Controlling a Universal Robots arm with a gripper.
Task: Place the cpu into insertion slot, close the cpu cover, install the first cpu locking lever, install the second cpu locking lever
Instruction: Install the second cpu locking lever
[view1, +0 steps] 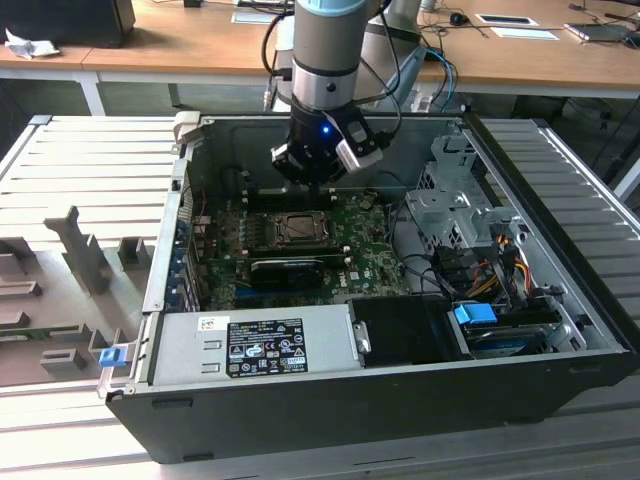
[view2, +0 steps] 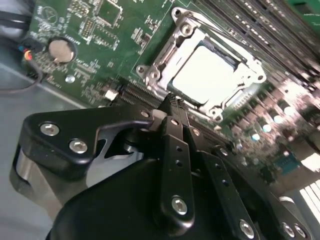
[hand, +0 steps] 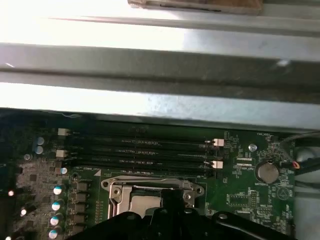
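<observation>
The cpu (view2: 204, 76) lies silvery face up in the insertion slot (view1: 300, 229) on the green motherboard (view1: 365, 262). The cpu cover (view2: 161, 60), a silvery frame, lies flat around the chip. My gripper (view2: 169, 102) hangs just above the board beside one corner of the socket, its black fingers (view2: 175, 145) shut together with nothing between them. In the exterior view the gripper (view1: 318, 178) hovers over the far edge of the socket. The first wrist view shows the gripper (hand: 172, 199) in front of the socket (hand: 150, 192). I cannot make out how the locking levers stand.
The board sits in an open computer case (view1: 590, 330). Long black memory slots (hand: 140, 150) run beside the socket, and a black graphics card (view1: 295, 268) lies on its near side. A power supply (view1: 250, 345) and a drive cage (view1: 455, 215) with cables crowd the case.
</observation>
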